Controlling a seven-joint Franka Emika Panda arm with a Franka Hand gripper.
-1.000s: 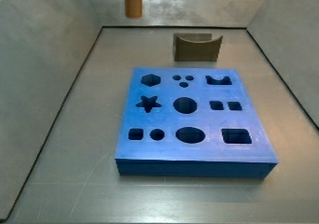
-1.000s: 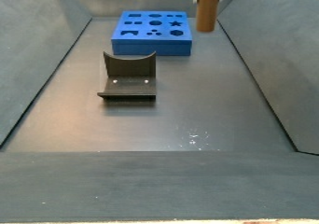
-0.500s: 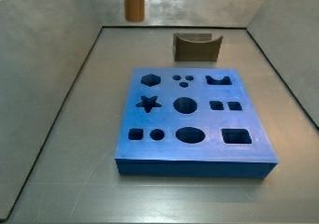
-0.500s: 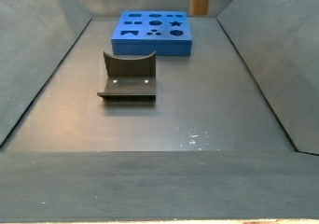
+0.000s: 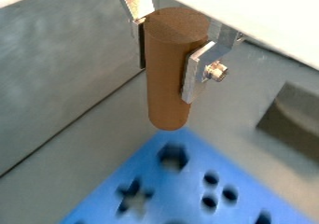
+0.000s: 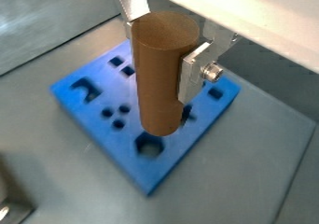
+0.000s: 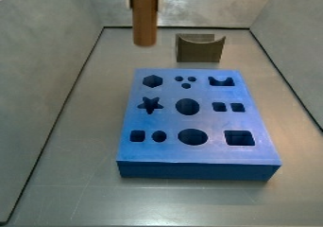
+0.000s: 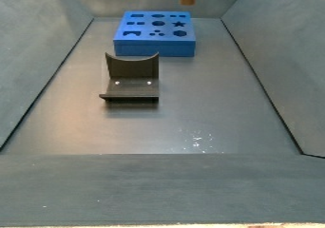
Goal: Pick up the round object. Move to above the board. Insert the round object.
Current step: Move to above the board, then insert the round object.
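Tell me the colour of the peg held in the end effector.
Orange-brown, smooth and wood-like. The round object shows best in a wrist view, clamped in the end effector.

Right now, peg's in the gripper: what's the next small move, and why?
Probably a short sideways move toward a round hole. The gripper holds the round object upright, high over the board. In a side view, it hangs above the board's far edge, not yet over a circle.

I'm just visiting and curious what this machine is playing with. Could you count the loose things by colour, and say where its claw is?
Orange-brown: 1, the peg, held in the gripper above the blue board.
Blue: 1, the board with shaped holes.
Dark olive-brown: 1, the block on the floor behind the board.
Total: 3
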